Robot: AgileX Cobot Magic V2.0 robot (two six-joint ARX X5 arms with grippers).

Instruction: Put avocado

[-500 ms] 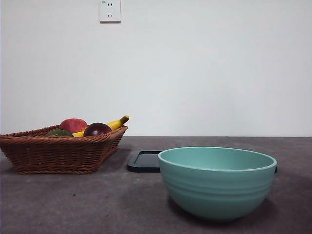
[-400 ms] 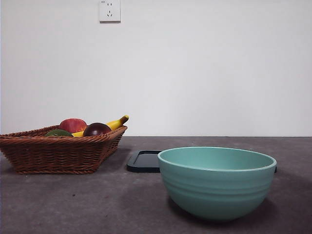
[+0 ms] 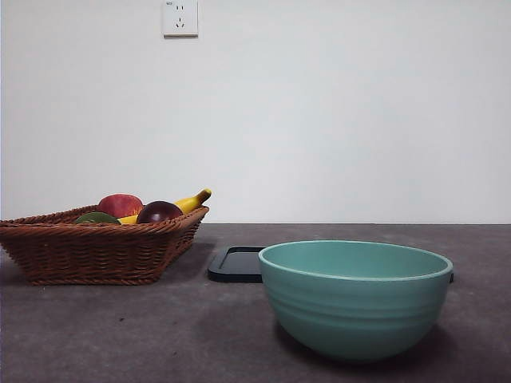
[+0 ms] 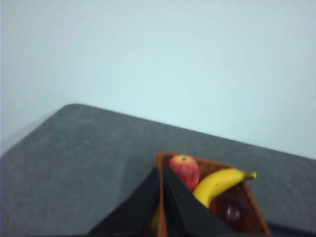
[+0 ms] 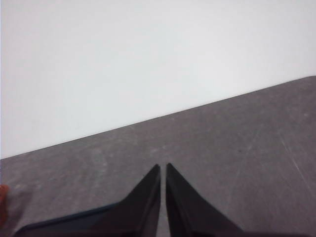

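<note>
The avocado [image 3: 96, 217], dull dark green, lies low in the wicker basket [image 3: 96, 254] at the left of the front view, with only its top showing above the rim. In the left wrist view my left gripper [image 4: 162, 169] is shut and empty short of the basket [image 4: 256, 217], and its jaws hide the avocado. My right gripper [image 5: 163, 167] is shut and empty over bare grey table. Neither arm shows in the front view.
The basket also holds a red apple [image 3: 120, 205], a dark purple-brown round fruit [image 3: 159, 212] and a banana [image 3: 190, 202]. A teal bowl [image 3: 355, 298] stands near at the right. Behind it lies a flat black tray [image 3: 237, 265].
</note>
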